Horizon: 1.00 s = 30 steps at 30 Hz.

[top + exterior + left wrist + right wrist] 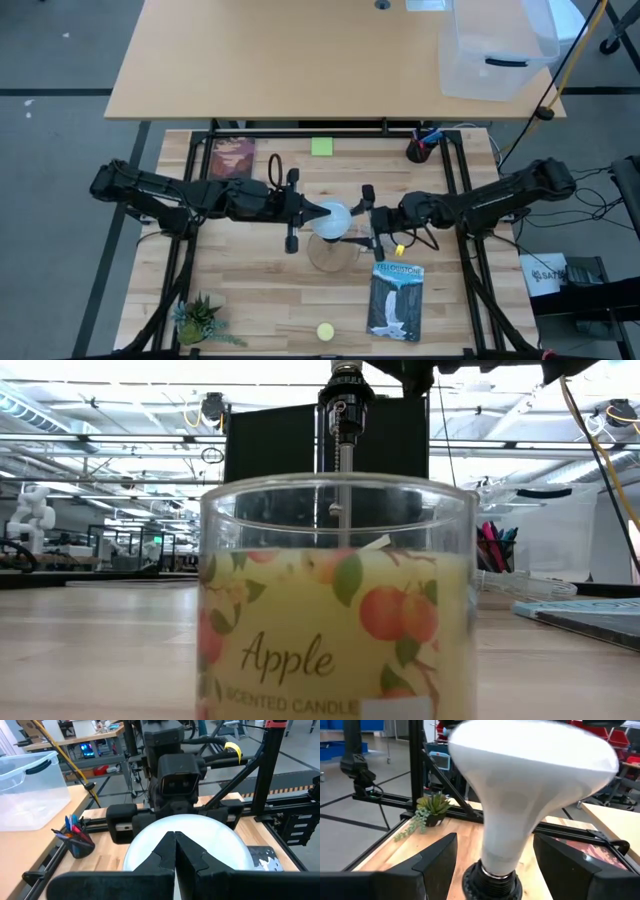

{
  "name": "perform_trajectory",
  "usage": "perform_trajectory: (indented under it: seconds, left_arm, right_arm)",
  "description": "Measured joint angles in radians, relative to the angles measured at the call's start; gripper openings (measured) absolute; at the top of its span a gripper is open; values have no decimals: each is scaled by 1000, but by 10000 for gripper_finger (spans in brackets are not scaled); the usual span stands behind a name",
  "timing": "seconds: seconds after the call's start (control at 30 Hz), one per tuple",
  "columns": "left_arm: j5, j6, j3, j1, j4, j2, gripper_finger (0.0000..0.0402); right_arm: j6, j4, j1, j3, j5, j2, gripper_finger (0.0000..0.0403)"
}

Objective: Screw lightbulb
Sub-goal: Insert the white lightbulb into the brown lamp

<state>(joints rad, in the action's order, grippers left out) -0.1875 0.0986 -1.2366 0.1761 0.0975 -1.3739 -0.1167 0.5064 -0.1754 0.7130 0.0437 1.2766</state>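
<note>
The white lightbulb stands upright, its neck down in the black socket of the round base at mid-table. My left gripper reaches in from the table's left; its shut fingertips lie over the top of the globe. My right gripper comes level from the right and is open. Its two fingers stand on either side of the bulb's tapering neck, with a gap on each side. My left gripper has its shut fingertips over the upper part of the bulb's globe, slanting slightly down from the table's left. Whether they rest on the glass or hang just above it I cannot tell. The bulb stands upright in the socket.
A candle jar near the front edge fills the low view. A book lies at the front right, another at the back left by a green note. A pen cup stands back right, a plant front left.
</note>
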Motion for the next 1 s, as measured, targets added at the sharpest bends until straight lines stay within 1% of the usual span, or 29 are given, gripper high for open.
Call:
perform_trajectory:
  seconds: [0.07,0.27,0.43,0.6,0.8,0.97,1.0]
  left_arm:
    - [6,0,0,0,1,0,0]
    - [20,9,0,0,3,0,0]
    - [26,11,0,1,5,0,0]
    - [27,11,0,0,5,0,0]
    - [26,5,0,0,5,0,0]
    - [22,-2,0,0,6,0,0]
    - [22,-3,0,0,6,0,0]
  right_arm:
    - [13,-13,-1,0,-22,-8,256]
    - [46,-14,-17,0,-24,-8,256]
    - [46,-17,-38,0,-23,-8,256]
    - [44,-27,-57,0,-54,-7,256]
    - [17,-49,-84,0,-51,-9,256]
    - [-38,-97,-121,0,-36,-70,256]
    - [-56,-98,-133,0,-17,-89,256]
